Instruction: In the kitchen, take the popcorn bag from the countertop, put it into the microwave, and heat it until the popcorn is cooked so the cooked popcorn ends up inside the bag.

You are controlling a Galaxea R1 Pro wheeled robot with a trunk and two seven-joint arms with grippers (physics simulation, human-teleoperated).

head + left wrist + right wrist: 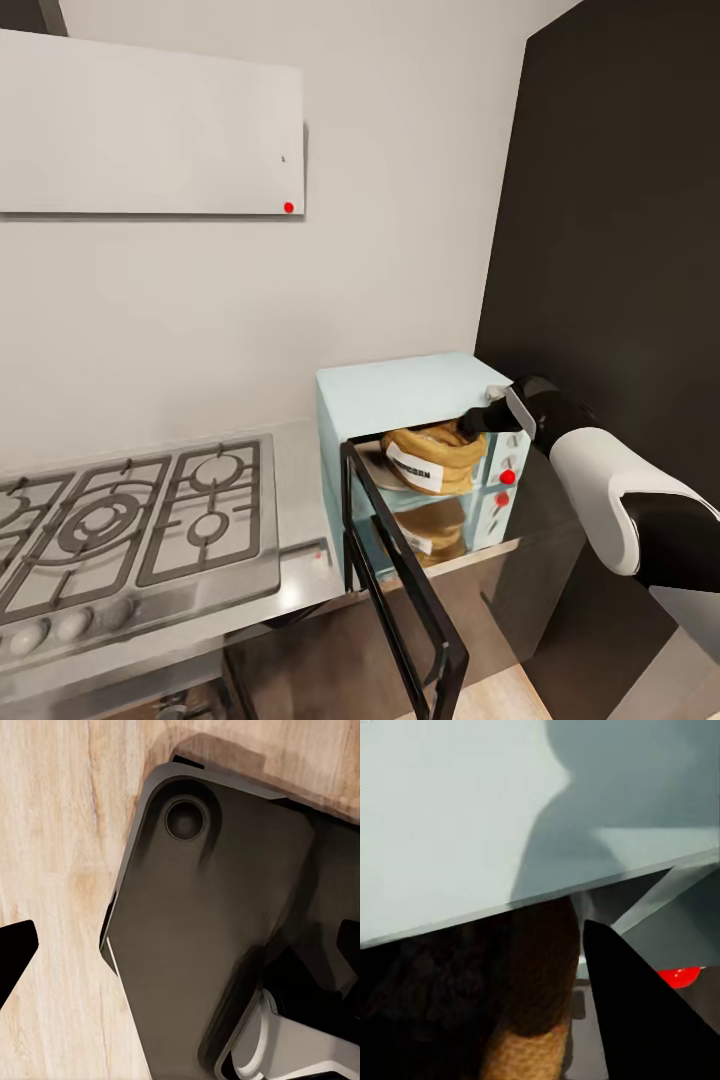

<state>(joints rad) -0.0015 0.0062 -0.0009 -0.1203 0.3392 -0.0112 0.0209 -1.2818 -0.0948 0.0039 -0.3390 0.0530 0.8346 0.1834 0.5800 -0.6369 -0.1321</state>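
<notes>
Right tool, black, at the mouth of the pale mint-blue box microwave; its grip can't be told. Squat brown burlap popcorn bag sits inside, just beyond. Dark glass door hangs open. Judgement: placing step; next, withdraw, close door.

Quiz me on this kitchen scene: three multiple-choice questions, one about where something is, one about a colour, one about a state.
1. Where is the popcorn bag?
A. on the gas hob
B. inside the microwave
C. on the floor

2. What colour is the microwave?
A. pale mint-blue
B. red
C. black

3. How is the microwave door?
A. shut
B. missing
C. swung open

Answers:
1 B, the brown sack sits in the cavity.
2 A, its top and sides are pale blue.
3 C, the dark-framed door stands out toward the camera, beside the gas hob.
</notes>
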